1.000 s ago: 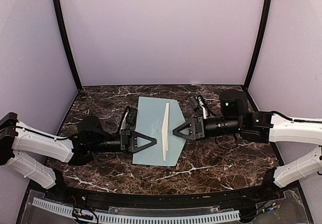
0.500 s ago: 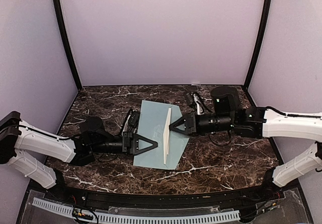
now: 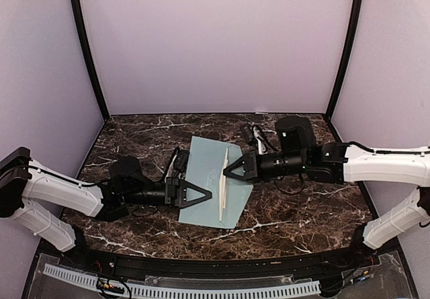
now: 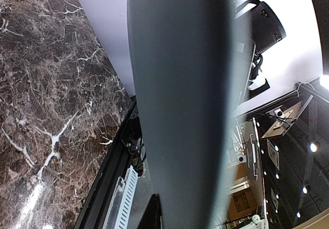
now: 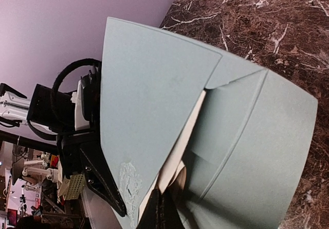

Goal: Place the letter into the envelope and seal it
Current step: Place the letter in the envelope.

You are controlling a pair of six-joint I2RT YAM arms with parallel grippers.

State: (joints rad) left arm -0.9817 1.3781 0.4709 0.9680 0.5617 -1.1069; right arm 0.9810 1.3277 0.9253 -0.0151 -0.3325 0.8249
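Observation:
The pale teal envelope [image 3: 201,161] is held up above the middle of the marble table with its pointed flap raised. The cream letter [image 3: 222,188] stands on edge across it. In the right wrist view the letter [image 5: 187,131] sits in the opening under the flap of the envelope [image 5: 149,85]. My right gripper [image 3: 225,173] is shut on the letter's edge, as the right wrist view [image 5: 163,216] shows. My left gripper [image 3: 209,195] holds the envelope's left side. The envelope [image 4: 180,85] fills the left wrist view as a blurred grey band.
Dark marble table [image 3: 302,205] with lilac walls behind and at both sides. A black rail and a white slotted strip [image 3: 181,289] run along the near edge. A smear of dried glue [image 5: 128,180] marks the envelope's body. A black finger [image 5: 100,175] of the left gripper shows in front of the envelope's body.
My right gripper has moved left to the letter, over the envelope. My left gripper has moved a little right, and the envelope has shifted and turned slightly with it.

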